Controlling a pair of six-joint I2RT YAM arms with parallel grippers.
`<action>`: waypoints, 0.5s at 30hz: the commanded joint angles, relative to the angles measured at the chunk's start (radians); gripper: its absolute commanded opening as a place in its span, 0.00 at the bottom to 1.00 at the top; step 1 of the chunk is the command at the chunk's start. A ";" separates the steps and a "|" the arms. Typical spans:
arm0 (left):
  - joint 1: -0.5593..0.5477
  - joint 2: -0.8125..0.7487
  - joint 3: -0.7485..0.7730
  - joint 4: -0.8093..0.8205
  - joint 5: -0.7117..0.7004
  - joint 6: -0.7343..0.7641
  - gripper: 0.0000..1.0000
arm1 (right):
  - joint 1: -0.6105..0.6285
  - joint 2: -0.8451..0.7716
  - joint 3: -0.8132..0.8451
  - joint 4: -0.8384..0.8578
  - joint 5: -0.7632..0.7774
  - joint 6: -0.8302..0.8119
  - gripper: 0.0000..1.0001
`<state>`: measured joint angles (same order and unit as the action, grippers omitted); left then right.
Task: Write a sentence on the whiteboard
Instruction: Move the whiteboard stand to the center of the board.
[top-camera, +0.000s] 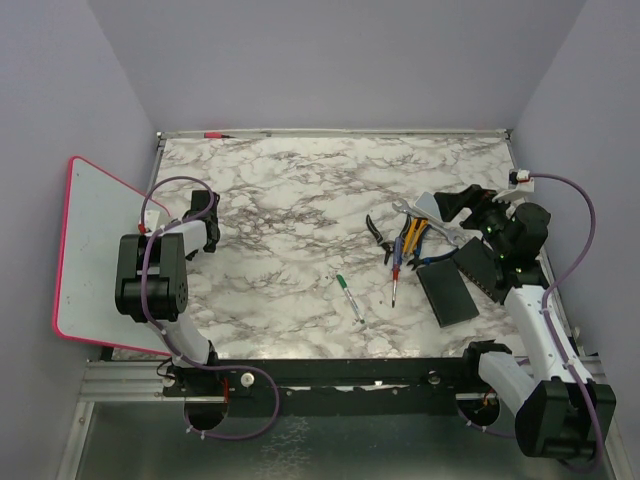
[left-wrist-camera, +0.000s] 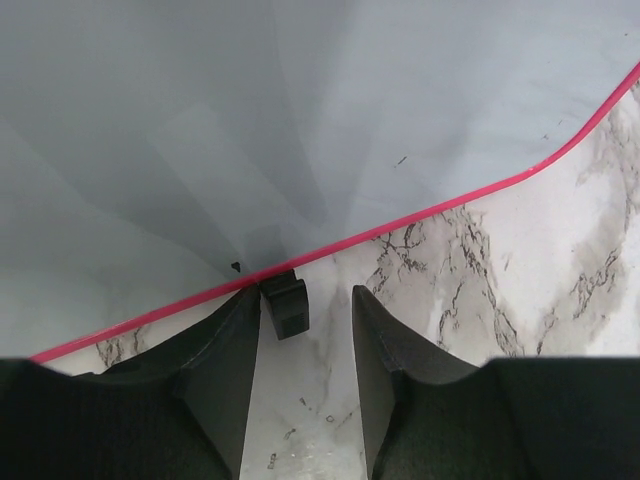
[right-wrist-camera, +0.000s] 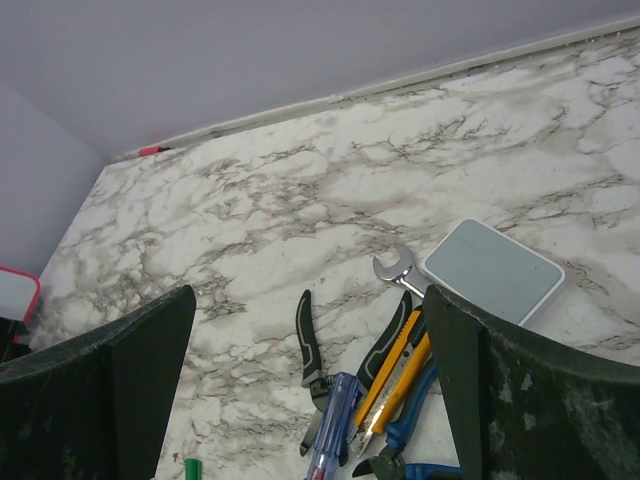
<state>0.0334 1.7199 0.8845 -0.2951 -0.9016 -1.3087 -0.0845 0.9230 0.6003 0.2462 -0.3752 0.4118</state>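
Left to right. The whiteboard (top-camera: 95, 250) stands at the far left of the marble table (top-camera: 290, 190), apparently tilted up against the side wall rather than lying flat, so its face is not yet placed for writing. In the left wrist view its red-pink rim (left-wrist-camera: 420, 212) runs diagonally, with one black foot (left-wrist-camera: 285, 305) resting on the marble. The left gripper (left-wrist-camera: 305, 300) faces that rim with jaws moderately parted and holding nothing. The foot shows between the fingertips, though whether they straddle it cannot be told. This pose suits taking the board by its edge. Mid-table lies a green marker (top-camera: 348, 296), well apart from both arms, the likely writing tool. Further right are clustered pliers, a screwdriver and a wrench (right-wrist-camera: 392, 268), beside a pale slab (right-wrist-camera: 492, 270) and a black pad (top-camera: 447, 293). The right gripper (right-wrist-camera: 308, 295) hovers above them, spread wide and empty
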 joint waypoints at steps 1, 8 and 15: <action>0.020 0.017 0.027 -0.021 -0.026 0.024 0.41 | -0.002 0.005 -0.009 0.028 -0.018 0.004 1.00; 0.020 0.017 0.025 -0.021 0.000 0.026 0.29 | -0.003 0.002 -0.008 0.022 -0.010 0.002 1.00; 0.008 0.020 0.019 -0.018 0.033 0.022 0.09 | -0.003 -0.006 -0.009 0.013 0.000 0.000 1.00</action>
<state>0.0387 1.7229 0.8894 -0.3248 -0.8886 -1.2846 -0.0845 0.9230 0.6003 0.2459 -0.3752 0.4118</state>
